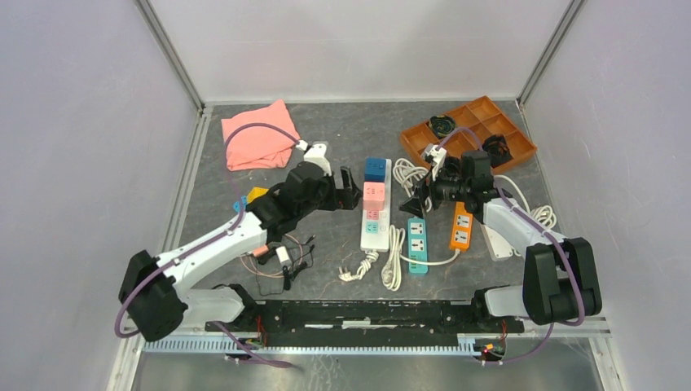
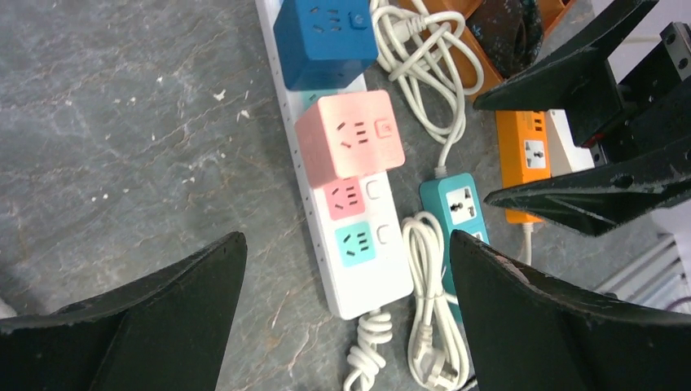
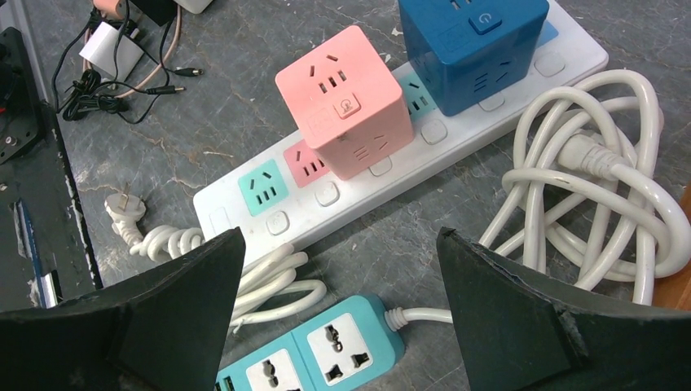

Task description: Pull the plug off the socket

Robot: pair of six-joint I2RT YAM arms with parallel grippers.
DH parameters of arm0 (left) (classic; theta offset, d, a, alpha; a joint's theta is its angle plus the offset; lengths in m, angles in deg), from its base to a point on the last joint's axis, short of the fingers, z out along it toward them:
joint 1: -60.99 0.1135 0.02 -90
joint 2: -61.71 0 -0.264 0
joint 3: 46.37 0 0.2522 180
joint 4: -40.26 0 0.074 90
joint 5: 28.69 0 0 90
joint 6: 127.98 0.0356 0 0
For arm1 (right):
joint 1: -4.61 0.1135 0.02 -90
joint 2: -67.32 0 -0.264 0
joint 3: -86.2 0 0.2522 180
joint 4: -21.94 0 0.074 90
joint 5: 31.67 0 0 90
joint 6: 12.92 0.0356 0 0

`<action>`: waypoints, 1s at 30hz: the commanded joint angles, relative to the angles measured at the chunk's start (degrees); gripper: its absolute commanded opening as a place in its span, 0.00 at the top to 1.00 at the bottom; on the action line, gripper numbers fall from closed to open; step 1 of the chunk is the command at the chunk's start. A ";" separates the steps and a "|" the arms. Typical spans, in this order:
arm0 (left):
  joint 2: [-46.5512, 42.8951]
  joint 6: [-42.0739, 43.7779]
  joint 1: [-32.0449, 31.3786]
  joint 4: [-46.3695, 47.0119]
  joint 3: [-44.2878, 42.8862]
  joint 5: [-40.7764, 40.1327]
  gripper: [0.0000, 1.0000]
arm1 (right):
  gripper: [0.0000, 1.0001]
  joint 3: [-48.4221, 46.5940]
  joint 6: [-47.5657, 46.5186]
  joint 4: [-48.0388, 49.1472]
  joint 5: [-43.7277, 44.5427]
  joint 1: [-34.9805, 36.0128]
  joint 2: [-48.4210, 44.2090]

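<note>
While the left gripper point(image 1: 350, 189) and right gripper point(image 1: 415, 202) stand wide open and empty, the white power strip point(image 1: 375, 234) lies in the middle of the table point(image 1: 342, 130), between them. I would pin the strip with 1 gripper, clasp the pink cube plug point(image 1: 374, 194) squarely and pull straight up.

The socket point(image 1: 375, 236) is white, its blue plug point(image 1: 376, 169) and pink plug point(image 1: 374, 194) plain, the table point(image 1: 342, 134) veined grey.

Bare table point(image 1: 332, 235) left of socket point(image 1: 376, 234), blue plug point(image 1: 375, 169) just beyond pink plug point(image 1: 374, 194), coiled cord point(image 1: 406, 173) at right
</note>
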 commanded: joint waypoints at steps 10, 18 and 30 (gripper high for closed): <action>15.93 2.21 -7.48 -0.87 -14.99 -15.65 0.00 | 0.05 -2.58 -1.30 -0.29 -0.19 -0.55 -0.90; 25.40 1.26 -7.60 -1.33 -20.05 -14.79 0.00 | 0.05 -2.58 -1.39 -0.48 -0.20 -0.59 -0.74; 37.04 -1.29 -8.04 -6.01 -27.21 -13.81 0.00 | 0.05 -2.66 -1.56 -0.55 -0.54 -0.71 -0.72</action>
